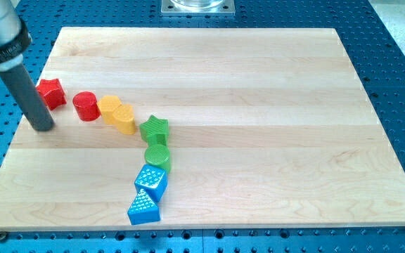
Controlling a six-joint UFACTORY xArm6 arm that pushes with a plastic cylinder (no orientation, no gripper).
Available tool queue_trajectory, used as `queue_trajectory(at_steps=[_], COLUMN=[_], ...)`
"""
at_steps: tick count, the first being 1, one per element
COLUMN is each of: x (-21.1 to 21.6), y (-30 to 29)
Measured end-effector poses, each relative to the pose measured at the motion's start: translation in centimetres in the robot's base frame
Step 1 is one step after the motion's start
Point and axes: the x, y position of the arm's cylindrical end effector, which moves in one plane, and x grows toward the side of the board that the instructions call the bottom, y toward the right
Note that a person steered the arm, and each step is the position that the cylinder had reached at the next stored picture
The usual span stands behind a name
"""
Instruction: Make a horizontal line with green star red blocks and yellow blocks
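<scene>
My tip (43, 128) rests on the board near its left edge, just below and left of the red star (50, 92), apart from it. To the right stands the red cylinder (86, 106), then a yellow block (109, 109) touching a yellow heart-like block (124, 119). The green star (154, 128) lies right of and slightly lower than the yellow ones. These blocks form a row sloping gently down to the view's right.
A green cylinder (157, 155) sits just below the green star. Below it are a blue cube (150, 182) and a blue triangular block (143, 208) near the board's bottom edge. The wooden board (273, 126) lies on a blue perforated table.
</scene>
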Motion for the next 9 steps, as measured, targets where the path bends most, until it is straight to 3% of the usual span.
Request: queue_trajectory(at_steps=[1, 2, 3, 4, 5, 7, 9], x=[-5.4, -6.4, -10.5, -11.4, -7.0, -3.4, -1.9], y=[-0.2, -1.8, -1.3, 2.2, 3.8, 10.7, 11.0])
